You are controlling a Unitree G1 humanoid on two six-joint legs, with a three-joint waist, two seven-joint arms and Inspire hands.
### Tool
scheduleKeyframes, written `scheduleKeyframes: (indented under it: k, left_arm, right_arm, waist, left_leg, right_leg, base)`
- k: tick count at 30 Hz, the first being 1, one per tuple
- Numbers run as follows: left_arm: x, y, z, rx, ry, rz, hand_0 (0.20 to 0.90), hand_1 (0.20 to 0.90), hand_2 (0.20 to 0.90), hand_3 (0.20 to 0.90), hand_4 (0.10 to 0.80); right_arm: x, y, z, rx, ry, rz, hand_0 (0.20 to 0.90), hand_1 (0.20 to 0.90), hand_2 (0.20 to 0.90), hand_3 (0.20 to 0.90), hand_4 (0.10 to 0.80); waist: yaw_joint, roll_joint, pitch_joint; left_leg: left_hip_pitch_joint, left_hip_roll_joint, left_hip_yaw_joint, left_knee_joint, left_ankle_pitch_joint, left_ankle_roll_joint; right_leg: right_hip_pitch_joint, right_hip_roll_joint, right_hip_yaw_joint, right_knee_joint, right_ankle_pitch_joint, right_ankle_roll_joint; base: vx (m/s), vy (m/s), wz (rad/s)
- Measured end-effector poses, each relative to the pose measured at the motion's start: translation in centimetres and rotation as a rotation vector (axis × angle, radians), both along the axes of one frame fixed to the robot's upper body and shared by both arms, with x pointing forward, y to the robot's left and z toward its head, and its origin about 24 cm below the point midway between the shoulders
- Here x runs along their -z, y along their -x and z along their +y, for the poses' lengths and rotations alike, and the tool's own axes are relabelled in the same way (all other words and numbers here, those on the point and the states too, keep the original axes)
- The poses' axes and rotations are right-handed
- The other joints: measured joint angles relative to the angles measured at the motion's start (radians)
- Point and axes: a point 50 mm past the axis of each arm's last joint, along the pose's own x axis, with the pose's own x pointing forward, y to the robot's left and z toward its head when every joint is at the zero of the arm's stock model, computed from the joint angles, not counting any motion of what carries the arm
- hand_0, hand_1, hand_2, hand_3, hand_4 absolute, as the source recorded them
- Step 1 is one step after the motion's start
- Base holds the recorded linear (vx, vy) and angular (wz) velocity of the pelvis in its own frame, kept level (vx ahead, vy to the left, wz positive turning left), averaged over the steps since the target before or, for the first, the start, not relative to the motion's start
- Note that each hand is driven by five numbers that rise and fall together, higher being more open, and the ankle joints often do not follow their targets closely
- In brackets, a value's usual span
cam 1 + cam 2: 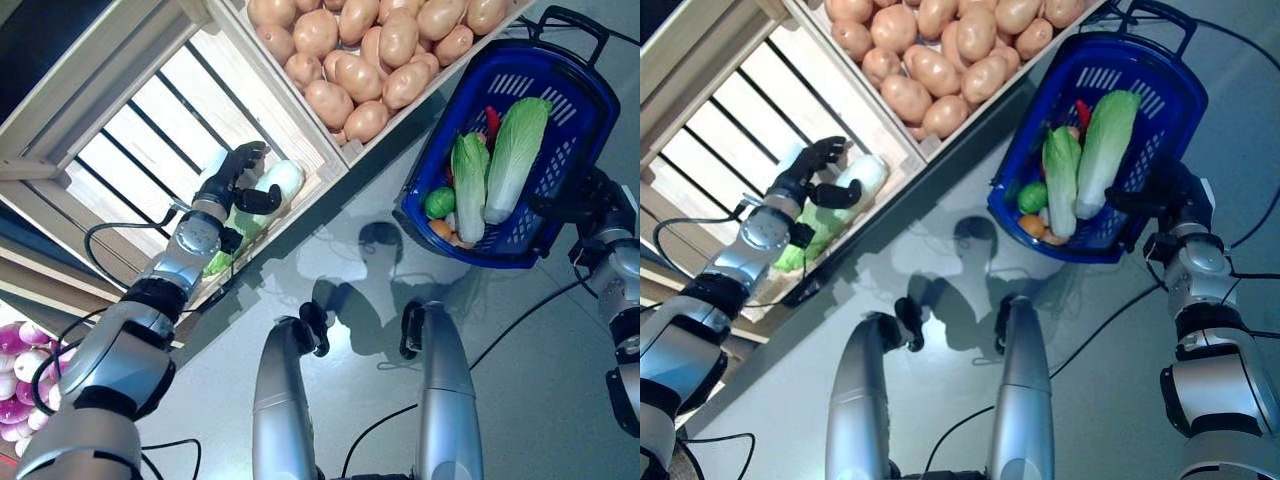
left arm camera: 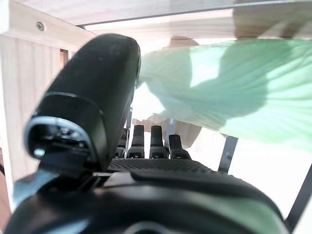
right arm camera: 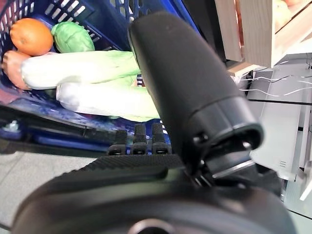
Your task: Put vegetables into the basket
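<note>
The left hand (image 1: 238, 178) reaches with open fingers and thumb for a napa cabbage (image 1: 840, 205) in the slatted wooden crate (image 1: 150, 130). The right hand (image 1: 1170, 205) seems open beside the blue basket (image 1: 560, 80)'s rim, though its fingers are mostly hidden.

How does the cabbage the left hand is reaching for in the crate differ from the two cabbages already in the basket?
The pale napa cabbage in the slatted wooden crate lies alone, the left hand reaching for it; the two napa cabbages lie side by side in the blue plastic basket, among other produce, untouched. The right hand is open beside that basket's rim. All share white stalks and green leaves.
</note>
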Motion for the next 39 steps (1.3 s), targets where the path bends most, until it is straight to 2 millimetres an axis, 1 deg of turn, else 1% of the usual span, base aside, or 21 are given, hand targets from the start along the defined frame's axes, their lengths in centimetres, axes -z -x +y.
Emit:
scheduleKeyframes:
  k: [3,8,12,19,23,26,27,28,32,36,39]
  left_arm:
    - [0.2,0.3,0.4,0.036,0.002,0.036,0.900,0.900,0.900,0.900,0.800]
    - [2.2,0.8,0.3,0.083,-0.012,0.138,0.900,0.900,0.900,0.900,0.800]
    - [3.3,1.4,0.9,0.090,-0.012,0.195,0.900,0.900,0.900,0.900,0.800]
    - [3.4,1.8,2.2,0.089,0.009,0.262,0.900,0.900,0.900,0.900,0.800]
    - [4.3,2.4,3.2,0.063,0.014,0.295,0.900,0.900,0.900,0.900,0.800]
    - [4.2,2.3,3.2,0.059,0.003,0.290,0.900,0.900,0.900,0.900,0.800]
    - [4.2,2.3,3.2,0.054,0.004,0.285,0.618,0.618,0.618,0.618,0.612]
    - [4.2,2.3,3.2,0.046,0.004,0.279,0.300,0.300,0.300,0.300,0.400]
    - [4.0,2.3,3.8,-0.014,0.018,0.235,0.300,0.300,0.300,0.300,0.400]
    - [3.9,2.1,4.2,-0.065,-0.003,0.211,0.300,0.300,0.300,0.300,0.400]
    - [3.8,2.0,4.2,-0.065,-0.023,0.206,0.300,0.300,0.300,0.300,0.400]
  right_arm:
    - [0.2,0.0,0.0,0.001,-0.002,0.004,0.900,0.900,0.900,0.900,0.800]
    - [0.7,0.3,-0.2,0.012,-0.009,0.016,0.900,0.900,0.900,0.900,0.800]
    - [1.0,0.4,-0.3,0.013,-0.008,0.024,0.900,0.900,0.900,0.900,0.800]
    - [1.3,0.5,-0.3,0.004,-0.006,0.033,0.900,0.900,0.900,0.900,0.800]
    - [1.5,0.6,-0.4,0.005,-0.004,0.042,0.900,0.900,0.900,0.900,0.800]
    - [1.4,0.6,-0.3,-0.004,-0.003,0.039,0.900,0.900,0.900,0.900,0.800]
    - [1.4,0.6,-0.3,-0.005,-0.003,0.037,0.900,0.900,0.900,0.900,0.800]
    - [1.3,0.5,-0.3,-0.005,-0.003,0.036,0.900,0.900,0.900,0.900,0.800]
    - [1.4,0.5,-0.3,-0.006,-0.003,0.037,0.900,0.900,0.900,0.900,0.800]
    - [1.4,0.6,-0.3,-0.004,-0.004,0.036,0.900,0.900,0.900,0.900,0.800]
    - [1.4,0.6,-0.3,-0.004,-0.006,0.034,0.900,0.900,0.900,0.900,0.800]
  waist:
    - [0.000,0.000,0.000]
    - [0.000,0.000,0.000]
    - [0.003,0.001,0.000]
    - [0.003,0.001,-0.001]
    - [0.005,0.003,0.000]
    - [0.007,0.003,0.000]
    - [0.007,0.003,0.000]
    - [0.007,0.003,0.000]
    - [0.009,0.004,0.000]
    - [0.008,0.004,0.000]
    - [0.007,0.004,0.000]
  left_leg:
    - [0.013,-0.006,0.008,-0.010,0.000,0.000]
    - [0.050,-0.011,0.014,-0.027,-0.003,0.004]
    - [0.065,-0.013,0.015,-0.036,-0.001,0.003]
    - [0.072,-0.015,0.017,-0.045,0.002,0.000]
    - [0.082,-0.016,0.019,-0.052,0.003,-0.001]
    - [0.081,-0.016,0.019,-0.052,0.003,-0.001]
    - [0.079,-0.017,0.019,-0.052,0.003,-0.001]
    - [0.075,-0.017,0.019,-0.051,0.003,-0.001]
    - [0.051,-0.018,0.018,-0.047,0.008,-0.003]
    - [0.039,-0.012,0.013,-0.039,0.008,-0.005]
    - [0.039,-0.012,0.013,-0.035,0.007,-0.003]
  right_leg:
    - [0.009,-0.008,0.001,-0.007,0.001,0.001]
    - [0.044,-0.013,0.000,-0.029,0.003,0.006]
    - [0.059,-0.015,0.000,-0.033,0.004,0.007]
    - [0.064,-0.016,0.000,-0.037,0.003,0.006]
    - [0.070,-0.020,0.000,-0.040,0.003,0.006]
    - [0.069,-0.020,-0.001,-0.039,0.002,0.005]
    - [0.067,-0.019,0.000,-0.039,0.002,0.004]
    - [0.063,-0.019,0.000,-0.038,0.001,0.004]
    - [0.034,-0.020,0.002,-0.024,0.000,0.001]
    - [0.025,-0.015,-0.001,-0.019,-0.002,-0.002]
    - [0.025,-0.015,0.000,-0.018,-0.001,-0.002]
  base:
    - [0.006,0.036,0.00]
    - [0.000,0.006,0.00]
    - [0.000,0.000,0.00]
    - [0.002,0.005,0.00]
    - [0.002,0.008,0.00]
    - [-0.022,0.007,0.00]
    - [-0.034,0.004,0.00]
    - [0.000,0.000,0.00]
    - [0.000,0.000,0.00]
    - [-0.004,-0.008,0.00]
    - [0.000,0.000,0.00]
